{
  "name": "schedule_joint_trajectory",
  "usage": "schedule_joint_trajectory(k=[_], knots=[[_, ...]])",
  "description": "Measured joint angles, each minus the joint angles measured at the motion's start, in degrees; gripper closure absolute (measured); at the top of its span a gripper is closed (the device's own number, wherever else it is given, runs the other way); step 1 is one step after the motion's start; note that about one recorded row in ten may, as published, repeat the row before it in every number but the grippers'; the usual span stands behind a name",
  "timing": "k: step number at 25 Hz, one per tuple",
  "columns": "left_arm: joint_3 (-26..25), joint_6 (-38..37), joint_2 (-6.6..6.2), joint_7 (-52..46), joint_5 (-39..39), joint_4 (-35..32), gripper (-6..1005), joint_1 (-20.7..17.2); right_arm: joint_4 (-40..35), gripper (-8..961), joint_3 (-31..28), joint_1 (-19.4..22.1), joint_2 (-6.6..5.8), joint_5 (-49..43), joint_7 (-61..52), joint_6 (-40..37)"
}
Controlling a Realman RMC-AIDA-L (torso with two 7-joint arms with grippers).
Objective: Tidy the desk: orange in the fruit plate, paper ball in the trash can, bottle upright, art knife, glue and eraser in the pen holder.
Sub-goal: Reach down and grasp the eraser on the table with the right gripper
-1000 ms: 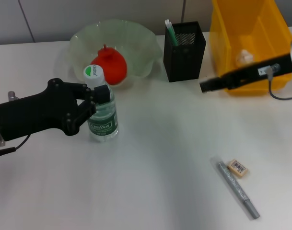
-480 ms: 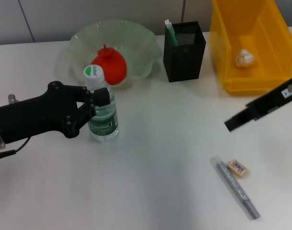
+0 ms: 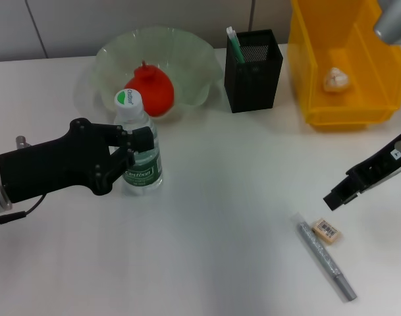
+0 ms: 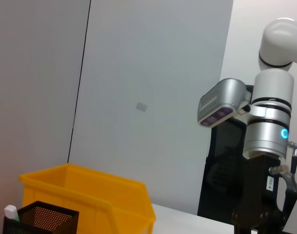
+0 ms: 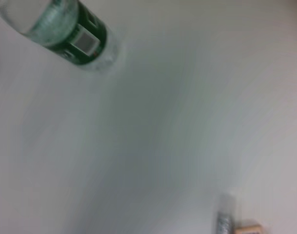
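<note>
Left gripper [image 3: 139, 146]: at the left of the desk, black fingers shut in the air above the bottle's label height, not around the bottle. Bottle: upright, white cap up, just in front of the fruit plate [image 3: 108, 56]. Fruit plate: pale green, ruffled rim, far left-centre, orange [image 3: 151, 90] resting inside. Pen holder [image 3: 254, 69]: black mesh cup, far centre, a green-and-white stick standing in one corner. Trash can [image 3: 319, 99]: yellow bin, far right, paper ball [image 3: 336, 79] lying on its floor. Art knife [image 3: 325, 258]: grey, flat on the desk at near right, long axis slanting from far-left to near-right. Eraser [image 3: 326, 230]: beige block with printed label, just beside the knife's far end, on its right. Right gripper [image 3: 336, 197]: above the desk at right, tip pointing down and leftward, finger spread not discernible. Deciding relation: eraser and knife lie just nearward of the right gripper's tip, well apart from the left gripper; right arm clearly the nearer for either pick. Judged remaining: eraser and knife to the pen holder, well away toward the far centre.
</note>
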State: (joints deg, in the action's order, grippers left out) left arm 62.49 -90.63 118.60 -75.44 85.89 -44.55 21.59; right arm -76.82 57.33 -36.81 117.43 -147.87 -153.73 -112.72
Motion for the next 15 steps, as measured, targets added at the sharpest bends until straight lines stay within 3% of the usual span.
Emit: schedule_joint_trajectory(k=[15], knots=[[0.09,0.34,0.05,0.39,0.00,0.33,977,0.39,4.43,670,6.01,-0.86,0.74,-5.54,0.96,3.17]])
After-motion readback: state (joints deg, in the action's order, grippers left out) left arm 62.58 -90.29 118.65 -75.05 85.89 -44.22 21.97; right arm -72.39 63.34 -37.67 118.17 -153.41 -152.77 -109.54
